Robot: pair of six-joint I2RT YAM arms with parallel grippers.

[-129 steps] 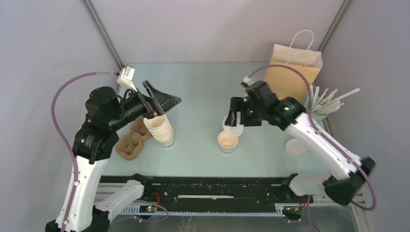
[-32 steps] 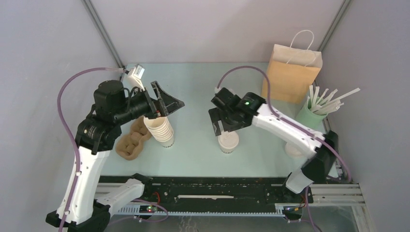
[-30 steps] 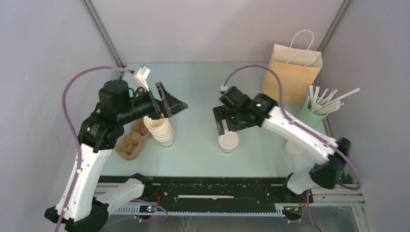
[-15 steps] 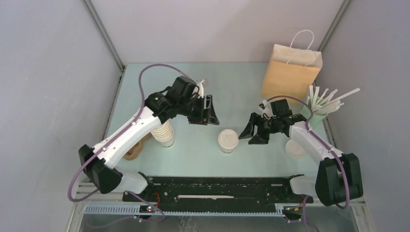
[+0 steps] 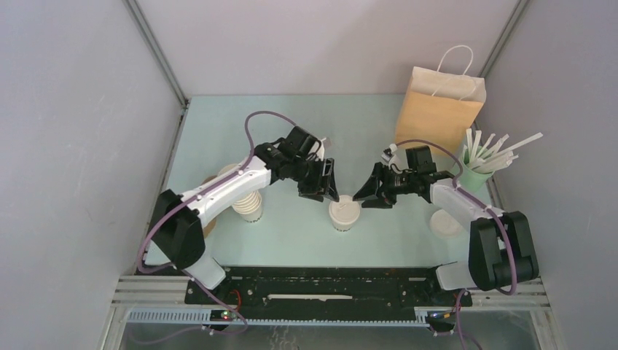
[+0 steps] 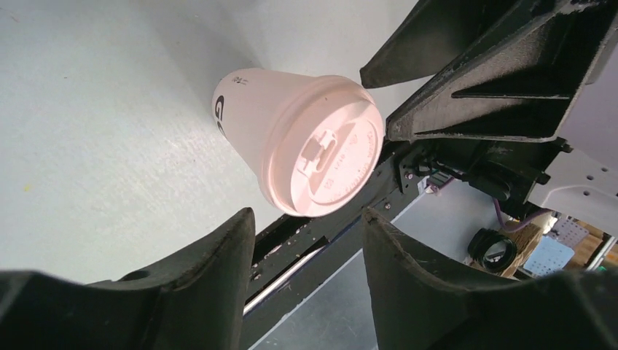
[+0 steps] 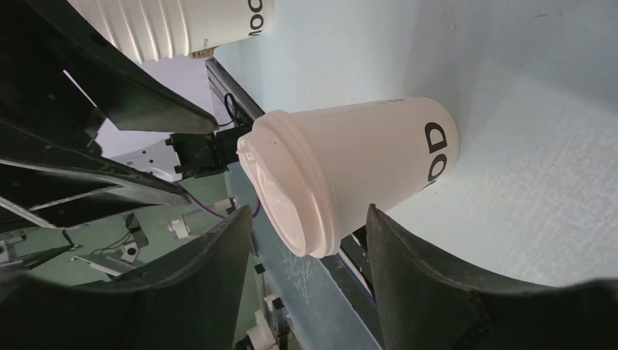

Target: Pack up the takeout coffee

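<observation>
The takeout coffee, a cream-white paper cup with a white lid, stands upright near the middle of the table. My left gripper hangs just to its upper left, jaws open, not touching it. My right gripper sits just to its right, also open. In the left wrist view the lidded cup lies beyond my open left gripper, with the right gripper's black fingers behind it. In the right wrist view the cup has its lid rim just at the mouth of my open right gripper, with a gap on both sides.
A stack of nested cream cups stands left of the coffee, under the left arm. A brown paper bag stands upright at the back right. A green cup of straws and a loose white lid are at the right edge.
Both arms have swung in low beside the coffee, the left from above the cup stack, the right mostly straight down to its right side. Both sets of jaws have narrowed a little.
</observation>
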